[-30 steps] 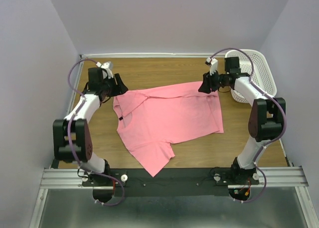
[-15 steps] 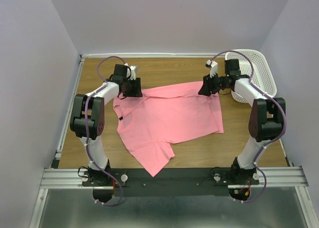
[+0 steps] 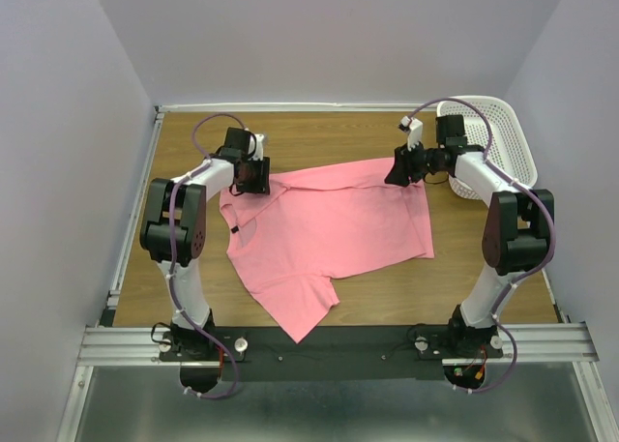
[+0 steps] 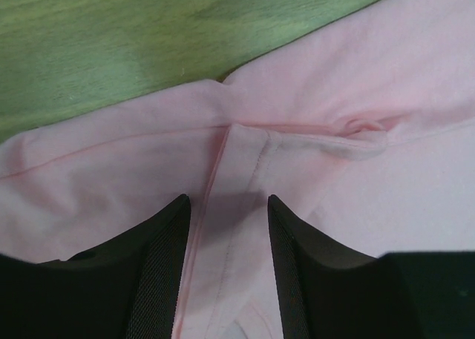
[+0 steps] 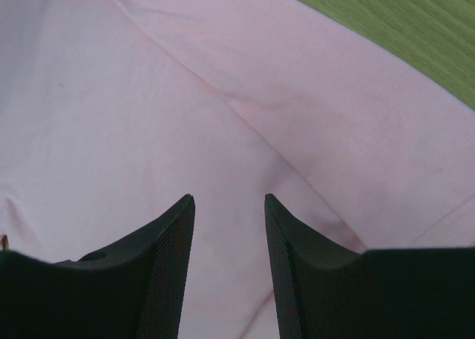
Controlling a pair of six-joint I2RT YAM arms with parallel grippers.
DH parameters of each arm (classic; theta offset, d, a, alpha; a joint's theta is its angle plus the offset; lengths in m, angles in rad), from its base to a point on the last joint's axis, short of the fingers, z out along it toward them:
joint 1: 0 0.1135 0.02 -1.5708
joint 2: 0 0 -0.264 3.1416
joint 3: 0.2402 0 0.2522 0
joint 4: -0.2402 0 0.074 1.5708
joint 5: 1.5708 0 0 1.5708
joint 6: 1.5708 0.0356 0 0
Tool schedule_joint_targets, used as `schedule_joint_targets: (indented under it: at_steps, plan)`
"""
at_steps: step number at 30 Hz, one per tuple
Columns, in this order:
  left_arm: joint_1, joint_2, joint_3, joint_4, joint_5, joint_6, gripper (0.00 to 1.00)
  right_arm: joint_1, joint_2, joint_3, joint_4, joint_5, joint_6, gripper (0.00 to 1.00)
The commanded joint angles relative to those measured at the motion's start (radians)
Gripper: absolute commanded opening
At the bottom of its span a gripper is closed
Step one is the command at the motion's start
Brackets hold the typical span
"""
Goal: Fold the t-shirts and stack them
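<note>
One salmon-pink t-shirt lies spread and rumpled on the wooden table, with a small dark label near its left edge. My left gripper is at the shirt's far left corner. In the left wrist view that gripper is open, its fingers straddling a seam and a fold of the pink cloth. My right gripper is at the shirt's far right corner. It is open too, with flat pink cloth lying well below the fingertips.
A white mesh basket stands at the back right corner, just behind the right arm. Bare wood shows along the back and left of the shirt. The table's raised rim runs along the far edge.
The left arm has swung in from the left, bringing its gripper onto the shirt's far left corner, and its jaws have narrowed a little. The right arm and the shirt have not moved.
</note>
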Motion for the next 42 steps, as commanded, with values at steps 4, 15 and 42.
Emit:
schedule_joint_targets:
  at_steps: [4, 15, 42]
  plan:
    - [-0.014, 0.011, -0.013, -0.025, 0.055, 0.017, 0.45, -0.001, -0.004, -0.02, -0.014, -0.027, -0.002, 0.51]
    - [-0.021, -0.081, -0.041, -0.033, 0.046, 0.007, 0.16, -0.002, -0.007, -0.02, -0.013, -0.025, -0.004, 0.51]
    - [-0.241, -0.405, -0.291, -0.016, 0.039, -0.09, 0.55, -0.002, -0.013, -0.02, -0.022, -0.002, -0.019, 0.51]
